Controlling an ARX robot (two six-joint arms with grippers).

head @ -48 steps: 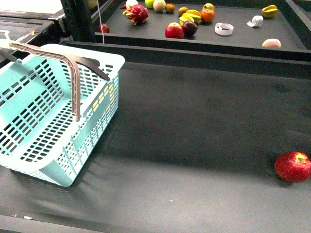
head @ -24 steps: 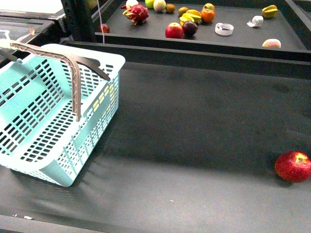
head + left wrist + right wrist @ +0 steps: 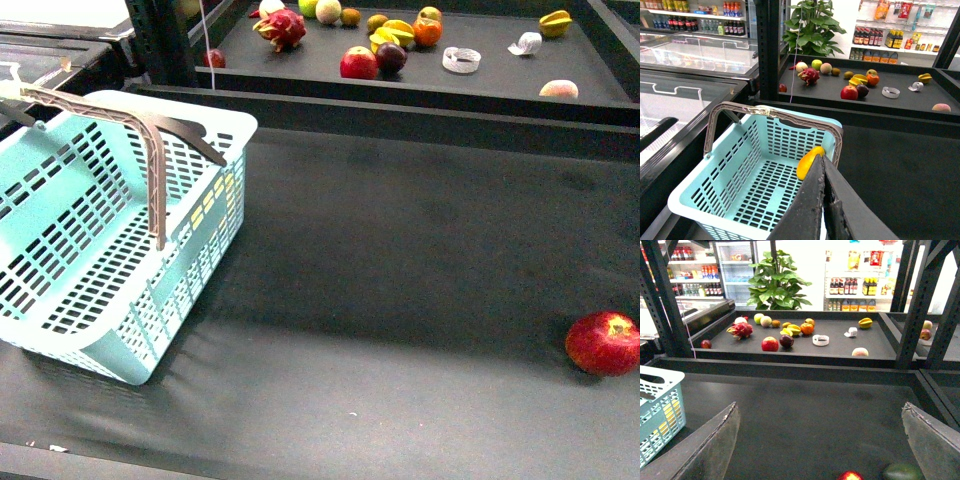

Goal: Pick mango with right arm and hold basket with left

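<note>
In the front view neither arm shows; the basket [image 3: 120, 230] stands tilted at the near-left of the desk [image 3: 400, 260], its handles [image 3: 150, 150] raised, and a red apple [image 3: 603, 343] lies well apart from it at the desk's far right edge. Beyond the basket, a raised tray [image 3: 500, 75] carries assorted fruit. No mango can be made out inside the basket from this angle. The left wrist view looks down into the basket [image 3: 760, 170]: the mango [image 3: 808, 161] lies inside it against the wall nearest the open desk, partly hidden behind the left gripper [image 3: 823, 200], whose two fingers are pressed together with nothing between them, so it is clenched on nothing and hovers above the basket rather than holding it. The right wrist view shows the right gripper [image 3: 825, 440] released, its fingers spread wide over bare desk, with the basket's corner [image 3: 660, 410] off to one side, the apple [image 3: 850, 475] just at the frame's edge and a dark green fruit [image 3: 900, 472] beside the apple. Judging by this, the mango is already in the basket, so the picking step looks done or misplaced; what remains is the hold. The next move calls for the left gripper to open, drop to a handle or the rim, and close there.
</note>
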